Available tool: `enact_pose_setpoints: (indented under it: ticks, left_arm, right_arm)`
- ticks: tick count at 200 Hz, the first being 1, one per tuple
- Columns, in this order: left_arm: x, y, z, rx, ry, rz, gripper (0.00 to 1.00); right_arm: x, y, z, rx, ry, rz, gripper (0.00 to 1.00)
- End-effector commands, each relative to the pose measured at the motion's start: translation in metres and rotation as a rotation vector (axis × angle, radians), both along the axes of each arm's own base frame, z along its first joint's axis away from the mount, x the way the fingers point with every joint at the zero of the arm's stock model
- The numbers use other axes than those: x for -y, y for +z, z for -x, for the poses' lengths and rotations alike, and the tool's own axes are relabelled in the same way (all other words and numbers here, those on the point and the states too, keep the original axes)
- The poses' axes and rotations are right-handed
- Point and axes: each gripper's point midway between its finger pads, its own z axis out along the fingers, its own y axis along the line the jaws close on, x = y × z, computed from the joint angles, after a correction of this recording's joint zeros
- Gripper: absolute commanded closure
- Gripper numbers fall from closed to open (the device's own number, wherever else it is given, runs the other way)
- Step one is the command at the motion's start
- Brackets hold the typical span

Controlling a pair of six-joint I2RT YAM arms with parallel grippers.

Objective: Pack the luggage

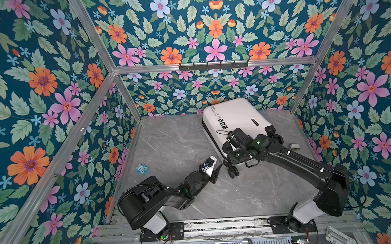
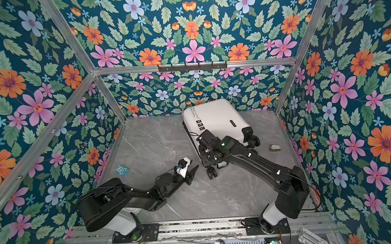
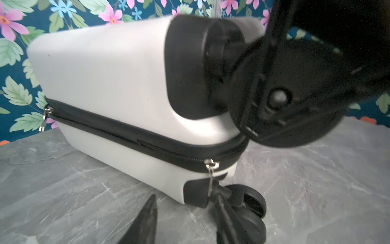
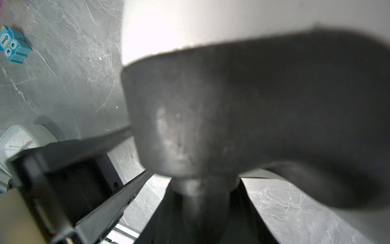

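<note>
The luggage (image 1: 235,118) (image 2: 215,119) is a white hard-shell suitcase lying closed at the back right of the table, wheels toward me. In the left wrist view its black zipper band (image 3: 130,128) looks shut, with one metal pull (image 3: 211,181) hanging by the lower wheel (image 3: 251,200). My left gripper (image 1: 216,173) (image 2: 192,174) (image 3: 186,217) stands open just off that wheel corner, holding nothing. My right gripper (image 1: 230,156) (image 2: 206,158) (image 4: 202,190) is shut on the stem of the luggage's upper near wheel (image 3: 221,52).
A small blue owl-faced item (image 1: 142,169) (image 4: 12,44) lies at the left of the table and a small grey object (image 1: 294,147) at the right. The right wrist view shows a white clock (image 4: 16,141) behind my left arm. A spoon (image 1: 242,241) rests on the front rail.
</note>
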Motion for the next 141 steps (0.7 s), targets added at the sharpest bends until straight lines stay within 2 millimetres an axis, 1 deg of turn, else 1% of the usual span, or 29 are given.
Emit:
enact_pose_setpoints:
  ticks: [1, 13, 25, 34, 52, 62, 67, 71, 77, 91, 124, 141]
  left_arm:
    - [-0.007, 0.033, -0.006, 0.096, 0.054, 0.057, 0.48]
    - [-0.007, 0.041, -0.008, 0.104, 0.06, 0.063, 0.47]
    - [-0.003, 0.044, -0.006, 0.105, 0.037, 0.056, 0.45]
    - [-0.004, 0.046, -0.009, 0.097, 0.058, 0.069, 0.44]
    - [-0.01, 0.041, -0.017, 0.061, 0.113, 0.082, 0.37]
    - [-0.001, 0.035, -0.008, 0.067, 0.038, 0.041, 0.3]
    - [0.006, 0.032, -0.003, 0.075, -0.012, 0.018, 0.3]
    - [0.01, 0.029, 0.001, 0.069, -0.044, 0.005, 0.3]
    - [0.015, 0.025, 0.001, 0.051, -0.062, -0.009, 0.3]
    - [0.024, 0.012, 0.003, 0.007, -0.104, -0.036, 0.35]
    - [0.031, -0.007, 0.011, -0.033, -0.159, 0.003, 0.42]
    - [0.034, -0.017, 0.011, -0.052, -0.17, 0.003, 0.43]
  right_arm:
    - [-0.004, 0.019, -0.011, 0.074, -0.043, -0.064, 1.0]
    - [-0.002, 0.02, -0.01, 0.078, -0.046, -0.061, 1.0]
    - [-0.002, 0.021, -0.01, 0.084, -0.046, -0.064, 1.0]
    - [-0.001, 0.021, -0.01, 0.086, -0.048, -0.064, 1.0]
    - [0.001, 0.024, -0.01, 0.092, -0.052, -0.065, 1.0]
    - [0.001, 0.025, -0.01, 0.093, -0.051, -0.067, 1.0]
    - [0.001, 0.026, -0.01, 0.095, -0.051, -0.069, 1.0]
    - [0.001, 0.027, -0.011, 0.097, -0.052, -0.071, 1.0]
    - [0.002, 0.026, -0.011, 0.095, -0.053, -0.071, 1.0]
    - [0.002, 0.028, -0.012, 0.096, -0.051, -0.078, 1.0]
    - [-0.001, 0.027, -0.013, 0.087, -0.046, -0.089, 1.0]
    - [-0.004, 0.025, -0.013, 0.079, -0.04, -0.093, 1.0]
